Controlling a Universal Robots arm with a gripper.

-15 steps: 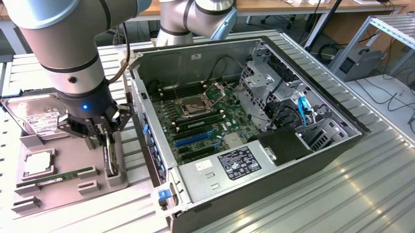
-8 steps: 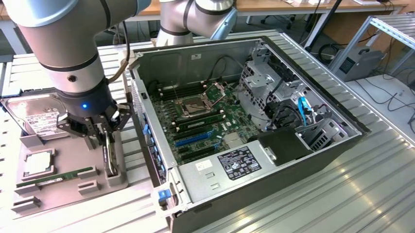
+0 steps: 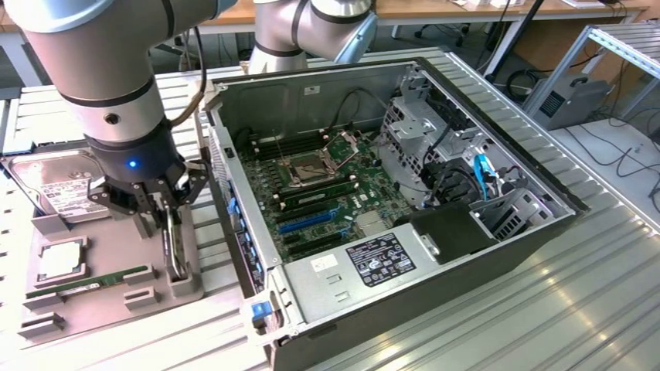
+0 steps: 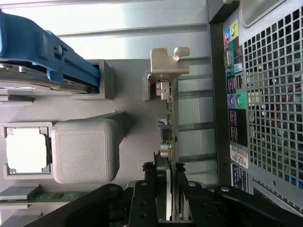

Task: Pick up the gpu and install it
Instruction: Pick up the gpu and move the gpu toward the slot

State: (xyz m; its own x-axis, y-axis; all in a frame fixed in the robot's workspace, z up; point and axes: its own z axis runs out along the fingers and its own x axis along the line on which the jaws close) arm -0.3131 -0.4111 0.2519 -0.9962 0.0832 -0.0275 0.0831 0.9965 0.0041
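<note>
The gripper (image 3: 173, 232) is clamped on the gpu (image 3: 178, 255), which stands on edge in the tray (image 3: 103, 309) beside the case (image 3: 413, 294). The grasp looks made. The lift and the install are not yet done.

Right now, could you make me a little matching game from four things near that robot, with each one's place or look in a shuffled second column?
Things:
1. gpu
2. hard drive
3. RAM stick
4. computer case

Descriptions:
A. green, standing on edge on the tray
B. open, with the motherboard showing
C. standing on edge, gripped by the pincer
D. silver with a white label, standing on the tray

Pairs: 1-C, 2-D, 3-A, 4-B
</note>
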